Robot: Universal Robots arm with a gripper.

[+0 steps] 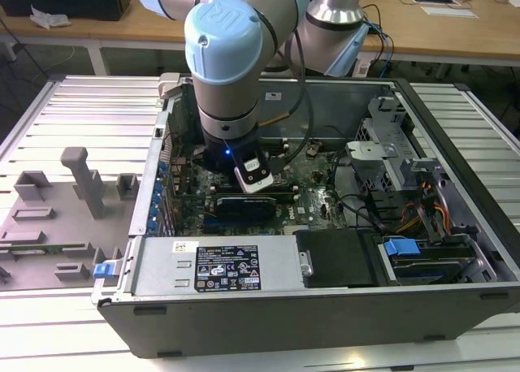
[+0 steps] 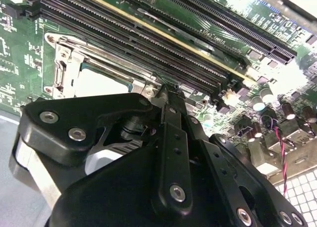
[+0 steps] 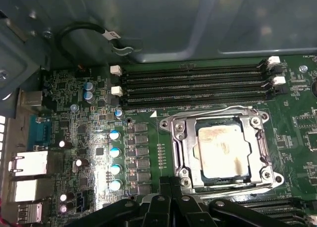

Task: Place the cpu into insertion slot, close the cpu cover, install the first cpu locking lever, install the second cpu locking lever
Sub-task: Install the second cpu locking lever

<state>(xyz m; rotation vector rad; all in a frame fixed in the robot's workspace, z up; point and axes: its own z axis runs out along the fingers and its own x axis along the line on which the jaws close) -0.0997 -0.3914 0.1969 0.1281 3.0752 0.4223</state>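
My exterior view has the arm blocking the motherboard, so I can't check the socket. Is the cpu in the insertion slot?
Observer: Yes. In the first wrist view the cpu lies flat in the insertion slot.
Operator: And the cpu cover?
Observer: The cpu cover is down, framing the chip's pale face.
Operator: Where is the gripper?
Observer: The gripper is close beside one edge of the cover. I cannot tell whether it touches.
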